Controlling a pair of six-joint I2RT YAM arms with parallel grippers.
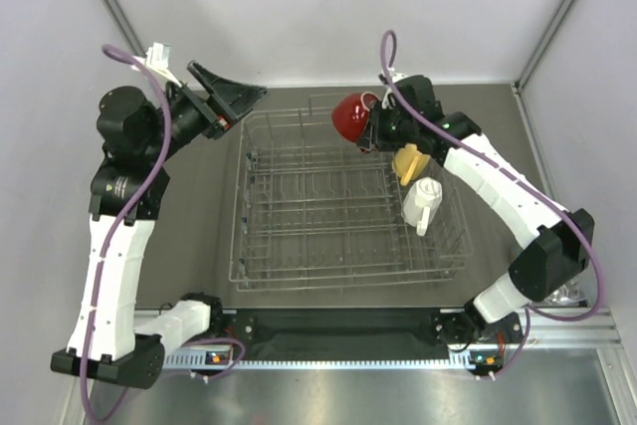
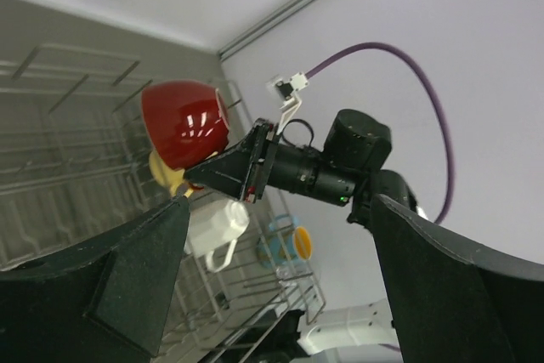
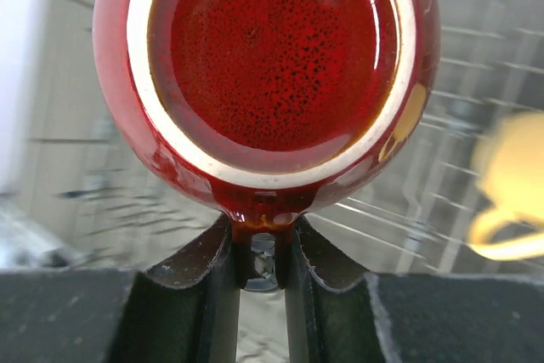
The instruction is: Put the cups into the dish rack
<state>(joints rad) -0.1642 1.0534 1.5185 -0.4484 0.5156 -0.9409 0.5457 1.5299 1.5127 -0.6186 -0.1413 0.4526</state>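
Right pincer (image 3: 263, 248) clamps red cup (image 3: 263, 65) by its handle (image 3: 262, 220); dish rack (image 1: 338, 281) lies beneath it, so lowering likely follows. Left pincer (image 1: 239, 99) gapes empty.

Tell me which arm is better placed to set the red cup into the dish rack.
The right. The right gripper is shut on the red cup, held over the far side of the dish rack beside the yellow mug. The left gripper is open and empty, off the rack's far left corner.
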